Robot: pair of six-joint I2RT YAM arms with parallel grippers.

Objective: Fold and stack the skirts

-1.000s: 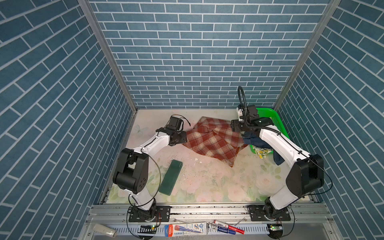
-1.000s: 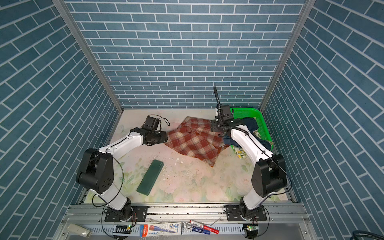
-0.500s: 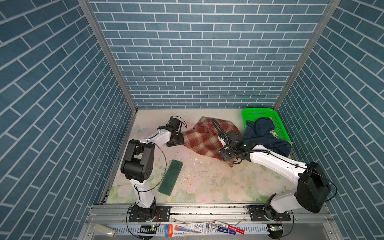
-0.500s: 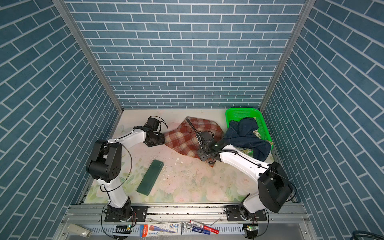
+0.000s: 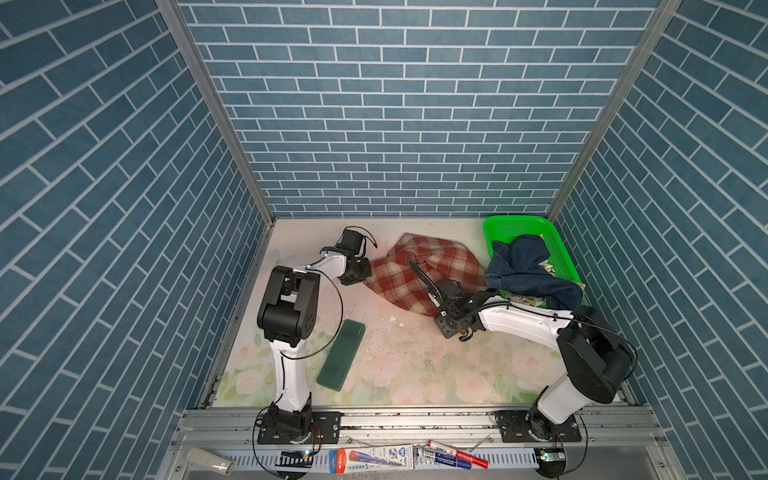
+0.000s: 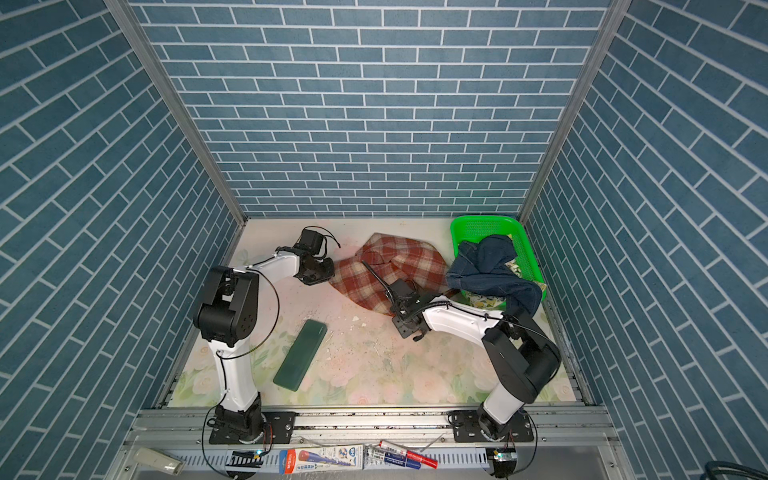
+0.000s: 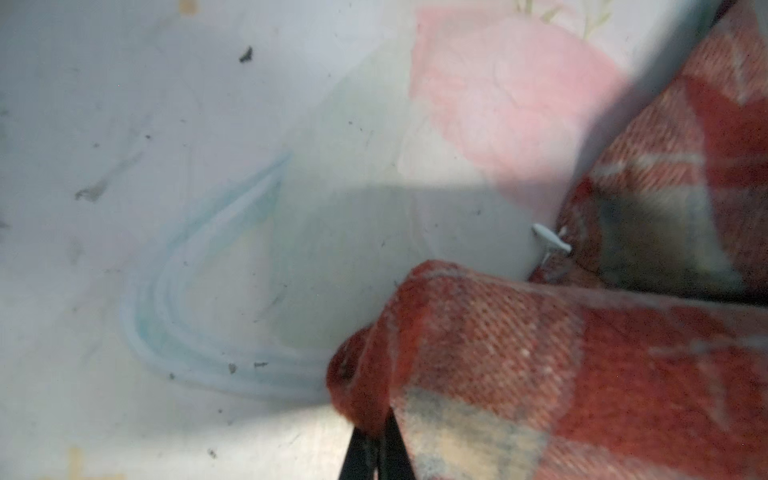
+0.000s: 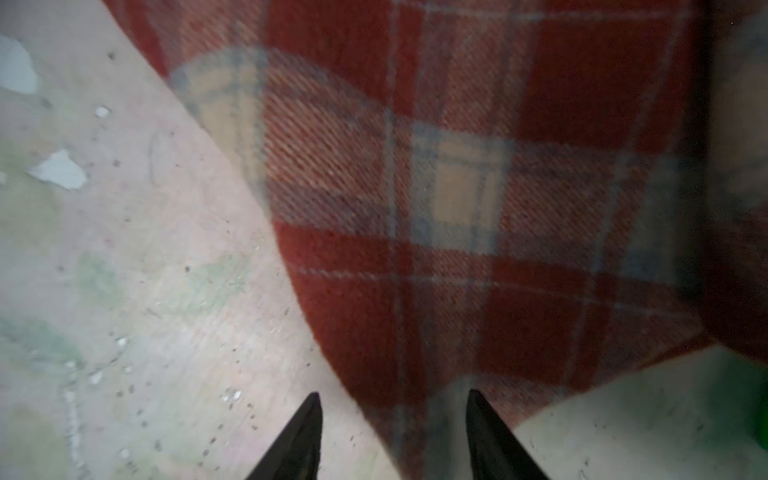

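Overall: three skirts sit toward the back of the desk [image 5: 415,365] [image 6: 374,365]; none is folded flat and they are not stacked in a pile.
Plaid: the rust-red and cream plaid skirt [image 5: 419,270] [image 6: 390,266] lies rumpled on the desk at the centre of both top views. Its left tip is at the left arm's wrist and its right edge is up against the denim.
Denim: the dark blue denim skirt [image 5: 523,270] [image 6: 486,270] is bunched in the green mesh basket [image 5: 515,224] [image 6: 482,222], right of centre. It spills over the basket's near and left walls.
Lemon print: the lemon-print skirt [image 5: 528,300] [image 6: 482,300] shows only as cream strips, under the denim at the basket's near edge and to the right of the denim inside the basket.
Left side: the left fingers [image 7: 359,457] are pressed together, with a rolled fold of the plaid skirt [image 7: 540,374] pinched at their tips. A small white tag pin [image 7: 550,243] sticks out of the cloth nearby.
Right side: the right fingers [image 8: 299,440] stand moderately apart, low over the desk. A pointed corner of the plaid skirt [image 8: 457,208] lies in the gap between the tips, and neither tip is visibly clamping it.
Elsewhere: a flat dark green pad [image 5: 341,355] [image 6: 300,357] lies slanted on the desk, lower left of the plaid and well apart from it. White flakes [image 8: 58,172] are scattered over the floral surface.
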